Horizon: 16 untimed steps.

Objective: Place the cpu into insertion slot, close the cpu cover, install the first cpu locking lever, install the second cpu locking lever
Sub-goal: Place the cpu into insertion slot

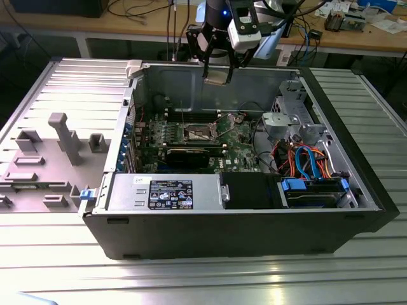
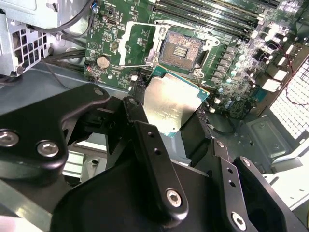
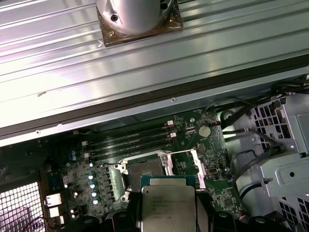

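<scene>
The ridged metal table [image 1: 191, 283] carries 1 computer case [image 1: 229, 225], lying on its side across the middle of the exterior view with its open face up, which lets the arm reach in from above. A grey moulded tray [image 1: 44, 168] sits at the exterior view's left, just beside the case. Inside the case, 1 green motherboard [image 1: 238, 136] lies flat near the centre of the exterior view.

The gripper [image 1: 216, 71] hangs at the upper centre of the exterior view, above the case's far wall and clear of the board. Its 2 black fingers [image 2: 145, 140] are closed part-way onto opposite edges of the cpu [image 2: 174, 104], holding it by the sides with its silver top showing in both wrist views.

The 1 cpu cover [image 2: 124, 48] is swung back beside the socket, which leaves the 1 insertion slot [image 2: 181, 50] bare and ready to receive the chip. The 1 cpu sits in the air well above that slot, not yet seated. I judge the first step to be under way. I cannot count the locking levers
</scene>
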### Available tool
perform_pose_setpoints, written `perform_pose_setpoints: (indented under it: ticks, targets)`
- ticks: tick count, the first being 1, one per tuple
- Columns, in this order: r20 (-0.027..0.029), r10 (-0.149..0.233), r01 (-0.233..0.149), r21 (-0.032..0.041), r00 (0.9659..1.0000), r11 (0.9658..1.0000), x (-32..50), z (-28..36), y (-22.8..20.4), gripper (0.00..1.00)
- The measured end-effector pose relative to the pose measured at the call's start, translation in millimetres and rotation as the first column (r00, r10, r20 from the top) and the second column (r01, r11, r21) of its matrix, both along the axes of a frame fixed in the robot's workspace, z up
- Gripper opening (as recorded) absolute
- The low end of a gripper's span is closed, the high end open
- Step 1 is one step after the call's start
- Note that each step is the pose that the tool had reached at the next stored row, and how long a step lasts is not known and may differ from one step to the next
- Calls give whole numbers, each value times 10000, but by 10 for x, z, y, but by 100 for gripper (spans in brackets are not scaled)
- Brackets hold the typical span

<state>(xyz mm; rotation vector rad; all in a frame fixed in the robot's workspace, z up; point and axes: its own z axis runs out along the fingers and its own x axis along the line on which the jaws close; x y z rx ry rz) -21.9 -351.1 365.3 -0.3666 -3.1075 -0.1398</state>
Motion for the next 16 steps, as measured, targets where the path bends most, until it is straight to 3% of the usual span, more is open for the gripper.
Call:
perform_pose_setpoints:
  ticks: [16]
  targets:
    - [0, -191, 191, -1, 9998, 9998, -1, -4, -21, 54]
